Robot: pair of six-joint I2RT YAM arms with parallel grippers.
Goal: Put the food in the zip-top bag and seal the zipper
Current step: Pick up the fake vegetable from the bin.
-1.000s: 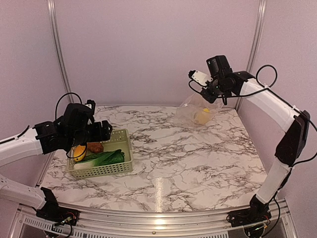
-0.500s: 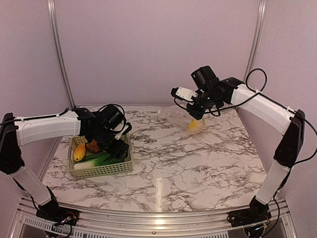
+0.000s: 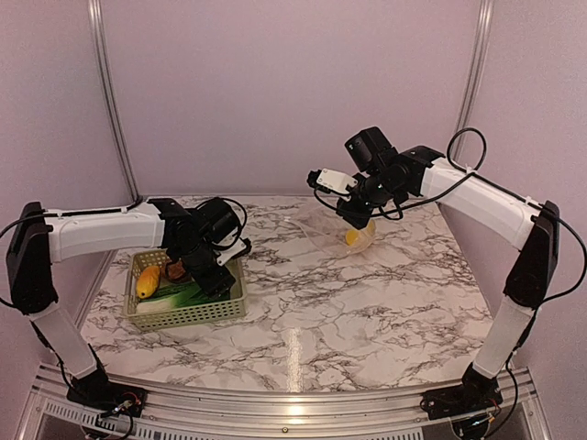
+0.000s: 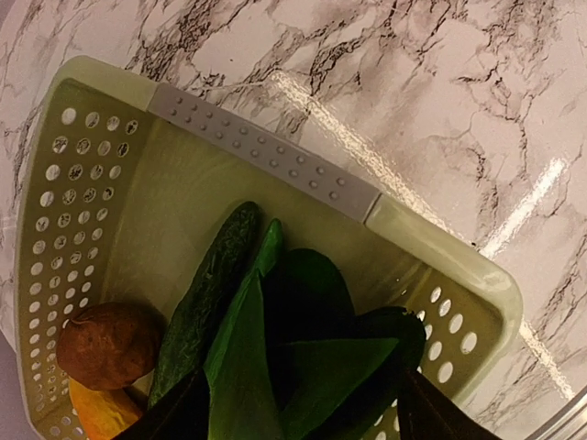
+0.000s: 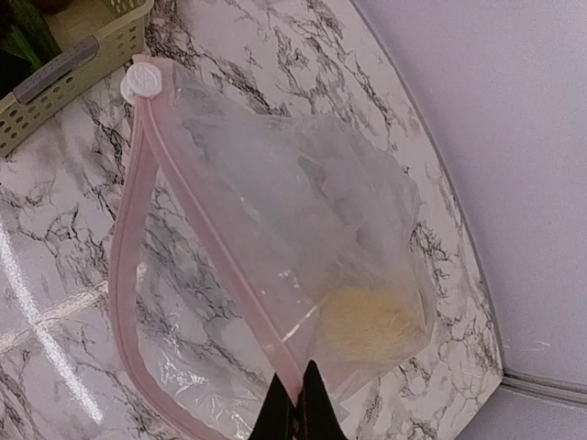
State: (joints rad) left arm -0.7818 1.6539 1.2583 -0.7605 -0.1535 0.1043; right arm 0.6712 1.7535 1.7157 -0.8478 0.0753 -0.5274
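Marble-patterned tabletop (image 3: 367, 302) fills the overhead view. A pale green lattice plastic basket (image 3: 188, 316) sits at its 8 o'clock, and a clear floppy plastic zip-top bag (image 3: 326, 229) is held up by its edge toward 1 o'clock, a yellow lemon-like toy fruit (image 3: 353, 237) sagging in its bottom. The left gripper (image 3: 213, 273) hangs over the basket and the right gripper (image 3: 354, 214) pinches the bag from above. From the left wrist, the risk is a poor grasp: the green-and-white toy leek (image 4: 275, 367) overlaps the dark green toy cucumber (image 4: 206, 293), so closing here could catch only leaves or drag both out. The brown potato-like lump (image 4: 105, 344) and an orange piece (image 4: 92, 412) lie at 8 o'clock. That gripper's jaws are spread wide, a dark finger (image 4: 179, 417) on either side of the leek leaves, holding nothing. From the right wrist, the bag hangs by one pinch, so its gaping mouth may droop shut, or the thin film may slip free under added food. The fingertips (image 5: 316, 417) press together at 6 o'clock on the pink zipper strip (image 5: 215, 234), whose white slider (image 5: 139, 84) sits at 11 o'clock.
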